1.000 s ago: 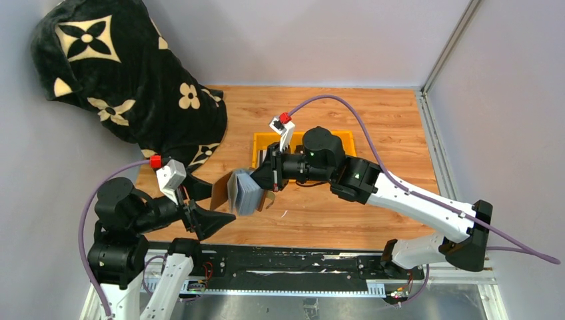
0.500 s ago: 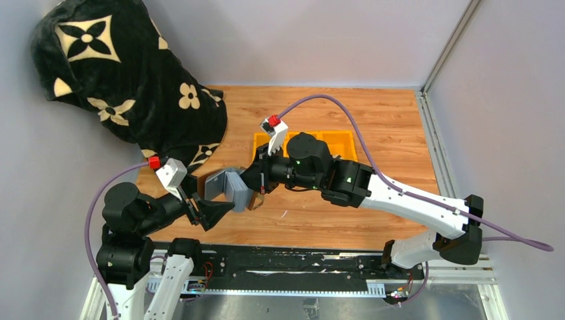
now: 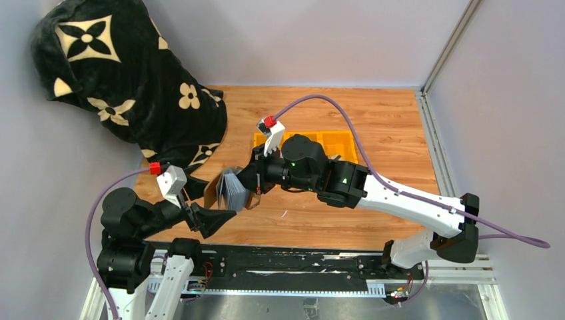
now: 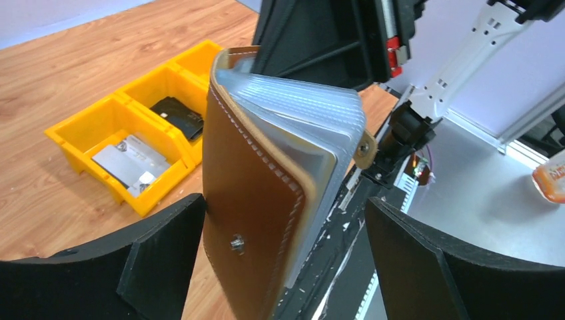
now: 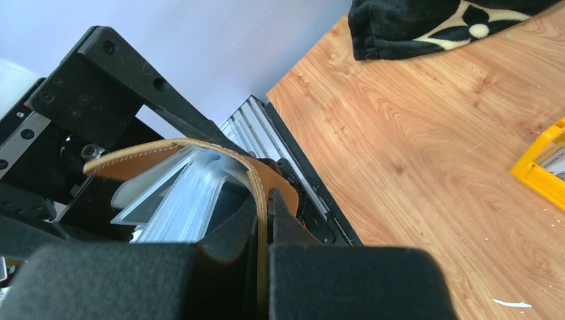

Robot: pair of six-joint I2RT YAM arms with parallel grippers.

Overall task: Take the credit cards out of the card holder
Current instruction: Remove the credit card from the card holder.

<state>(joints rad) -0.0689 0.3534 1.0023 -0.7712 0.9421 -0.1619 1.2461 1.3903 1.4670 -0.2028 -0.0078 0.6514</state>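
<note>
Overhead first: the wood-grain table (image 3: 386,113) is sitting inside pale grey walls (image 3: 300,40), and a black blanket (image 3: 126,73) with cream flowers is spilling over its far left corner. A yellow tray (image 3: 338,141) is lying near mid-table, partly behind the right arm. The card holder (image 3: 230,189) is hanging in the air above the near left part of the table, between the two arms. The right gripper (image 3: 253,181) is pinching its right side; the left gripper (image 3: 220,215) is sitting just on its left side.

Left wrist: the fingers are standing wide apart and gripping nothing. The brown holder is rising between them, closer to one finger, with its clear sleeves fanning out. Beyond it, the tray is holding a small black object (image 4: 176,115) and a silvery item (image 4: 130,160).

Right wrist: both fingers are pressing tight on the edge of the leather cover. Bare wood is stretching off to the right, and a metal rail (image 5: 256,127) is edging the table.
</note>
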